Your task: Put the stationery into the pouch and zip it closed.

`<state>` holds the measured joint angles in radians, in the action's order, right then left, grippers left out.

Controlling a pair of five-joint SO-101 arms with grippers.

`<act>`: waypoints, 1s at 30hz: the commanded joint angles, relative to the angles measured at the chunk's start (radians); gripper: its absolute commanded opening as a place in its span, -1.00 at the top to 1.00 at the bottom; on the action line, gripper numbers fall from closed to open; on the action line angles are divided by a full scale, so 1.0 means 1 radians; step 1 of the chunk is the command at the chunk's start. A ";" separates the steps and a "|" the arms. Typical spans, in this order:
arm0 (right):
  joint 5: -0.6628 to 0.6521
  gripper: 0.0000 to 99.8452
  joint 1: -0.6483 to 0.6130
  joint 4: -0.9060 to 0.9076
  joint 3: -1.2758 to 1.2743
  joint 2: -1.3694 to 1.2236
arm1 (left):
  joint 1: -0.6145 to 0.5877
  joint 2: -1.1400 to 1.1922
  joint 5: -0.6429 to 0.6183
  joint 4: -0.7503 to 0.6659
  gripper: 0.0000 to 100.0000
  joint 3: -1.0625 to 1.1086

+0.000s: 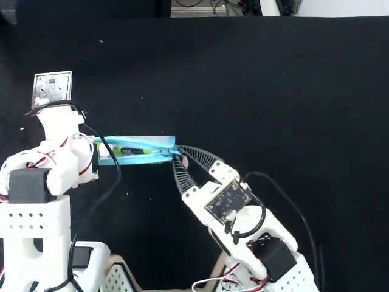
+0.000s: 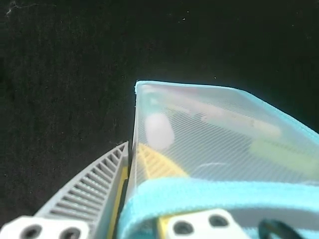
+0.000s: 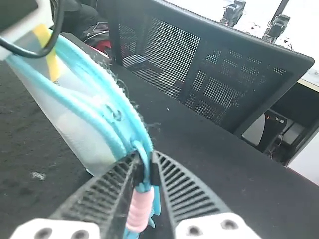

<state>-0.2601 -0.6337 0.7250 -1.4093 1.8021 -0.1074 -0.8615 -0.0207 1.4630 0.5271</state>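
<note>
High view: black cloth covers the tabletop (image 1: 273,91), with scattered pale specks on it. Beyond its far edge runs a pale strip of room with cables (image 1: 213,6). The pouch (image 1: 137,149), translucent with blue trim, lies lengthwise between the two arms. Stationery (image 1: 134,150) is inside it, including a green item. The left pincer (image 1: 98,153) is at the pouch's left end, mostly covered by its own arm. The right pincer (image 1: 179,155), with black ribbed fingers, is at the pouch's right end.

Left wrist view: the left pincer (image 2: 133,154) is clamped on the pouch (image 2: 214,144). One grey finger (image 2: 99,189) lies outside the wall. A yellow finger (image 2: 154,162) shows through the wall. Pale stationery (image 2: 264,149) shows blurred through the wall. Black cloth (image 2: 65,74) lies behind.

Right wrist view: the right pincer (image 3: 144,172) is closed on the zip pull (image 3: 139,211), a pink tab on a blue loop at the pouch (image 3: 75,124) end. The zip teeth run from the pull toward the left arm, whose finger shows yellow. The cloth (image 3: 209,159) carries a white speck (image 3: 37,175). Behind the tabletop stands a black mesh panel (image 3: 209,74). Bright room lies beyond it.
</note>
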 commanded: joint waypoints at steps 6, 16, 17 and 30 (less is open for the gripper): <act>-0.017 0.98 0.092 -0.005 0.139 0.127 | -0.001 0.006 -0.006 -0.003 0.94 0.027; -0.124 0.98 0.094 0.023 0.200 0.061 | 0.001 0.006 -0.003 -0.046 0.94 0.018; -0.133 0.98 0.095 0.023 0.223 0.024 | 0.001 0.006 -0.005 -0.046 0.94 0.018; -0.140 0.98 0.089 0.304 0.796 -0.553 | 0.122 0.006 -0.006 -0.044 0.94 0.019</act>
<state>-0.3905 -0.5554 0.9705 -0.7756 1.3326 -0.0169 -0.8615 -0.0253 1.4277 0.5271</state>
